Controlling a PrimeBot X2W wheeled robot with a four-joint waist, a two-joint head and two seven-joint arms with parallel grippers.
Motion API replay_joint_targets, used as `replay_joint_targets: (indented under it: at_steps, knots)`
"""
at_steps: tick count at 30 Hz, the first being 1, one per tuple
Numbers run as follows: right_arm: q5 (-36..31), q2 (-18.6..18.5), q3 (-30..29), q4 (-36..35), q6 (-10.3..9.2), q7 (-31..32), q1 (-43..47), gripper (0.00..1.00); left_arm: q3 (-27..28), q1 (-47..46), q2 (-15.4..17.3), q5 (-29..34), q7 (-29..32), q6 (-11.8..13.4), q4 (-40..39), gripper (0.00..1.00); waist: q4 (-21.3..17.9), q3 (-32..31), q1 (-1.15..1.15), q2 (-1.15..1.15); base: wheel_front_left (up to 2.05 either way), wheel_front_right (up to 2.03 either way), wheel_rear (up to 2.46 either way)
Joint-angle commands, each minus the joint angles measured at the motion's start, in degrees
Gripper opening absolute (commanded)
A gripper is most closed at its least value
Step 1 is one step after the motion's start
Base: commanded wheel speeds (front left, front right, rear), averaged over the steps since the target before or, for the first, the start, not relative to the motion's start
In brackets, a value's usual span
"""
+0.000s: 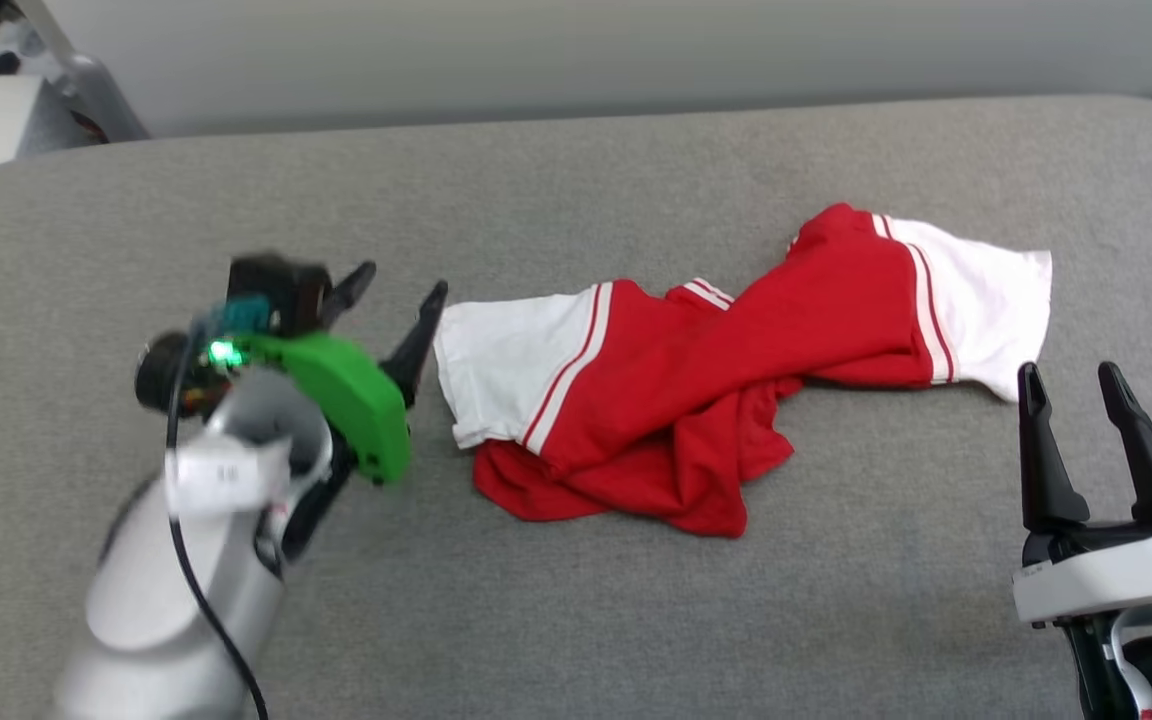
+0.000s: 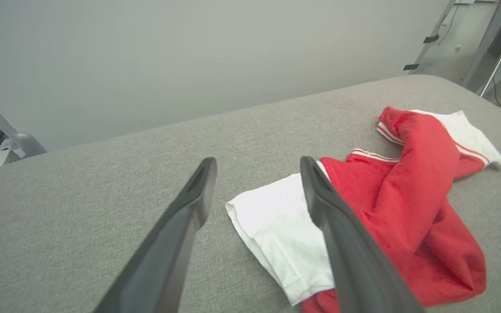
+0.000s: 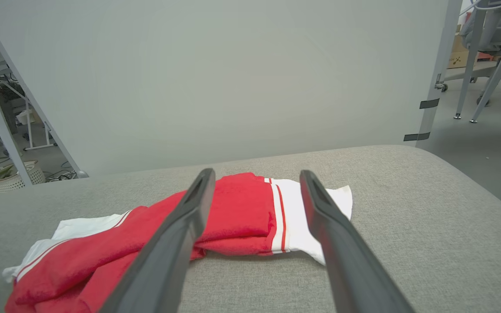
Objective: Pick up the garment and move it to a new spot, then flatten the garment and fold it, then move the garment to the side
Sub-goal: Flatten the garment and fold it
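The garment (image 1: 726, 365) is a red shirt with white sleeves and red-and-white stripe trim, lying crumpled across the middle of the grey padded table (image 1: 576, 170). My left gripper (image 1: 401, 300) is open just left of its white left sleeve, fingers pointing toward it, holding nothing. In the left wrist view the garment (image 2: 407, 204) lies ahead to the right, and the left gripper (image 2: 257, 163) hangs over the sleeve's edge. My right gripper (image 1: 1071, 380) stands open and empty near the right sleeve, at the lower right. The right wrist view has the garment (image 3: 237, 213) just beyond the right gripper (image 3: 255, 174).
A pale grey wall (image 3: 215, 78) stands behind the table's far edge. Metal frame legs (image 3: 481, 82) stand on the floor to the right, and a white basket (image 3: 11, 176) sits on the floor at the left.
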Motion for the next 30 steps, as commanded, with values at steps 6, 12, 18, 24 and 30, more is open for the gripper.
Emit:
replay_joint_targets:
  at_steps: [6,12,18,24,30]
  knots:
    - [-0.86,0.40,1.33,-1.01,-0.04,-0.06,-2.60,1.00,-8.06,-12.69,7.95,-5.43,17.24,-0.16,2.39,1.00,-6.06,7.24,0.00,0.00,0.00,0.00,0.00]
    - [-1.06,0.96,2.17,-0.74,-0.04,-0.81,-3.65,1.00,-13.35,-20.04,11.40,-11.75,29.45,-0.16,6.05,1.00,-8.30,10.61,0.00,0.00,0.00,0.00,0.00]
    - [-1.36,1.50,2.31,0.78,-0.04,-1.41,-4.63,1.00,-15.78,-23.23,12.55,-10.98,35.03,0.17,12.61,1.00,-9.52,12.88,0.00,0.00,0.00,0.00,0.00]
    - [-1.65,1.95,2.25,2.35,-0.04,-2.38,-5.52,1.00,-16.07,-24.55,11.71,-10.52,33.46,0.28,17.36,1.00,-9.71,14.32,0.00,0.00,0.00,0.00,0.00]
    - [-1.79,2.18,2.20,2.56,-0.04,-2.60,-6.69,1.00,-17.92,-24.53,11.38,-11.31,36.64,0.13,21.01,0.05,-9.35,15.24,0.00,0.00,0.00,0.00,0.00]
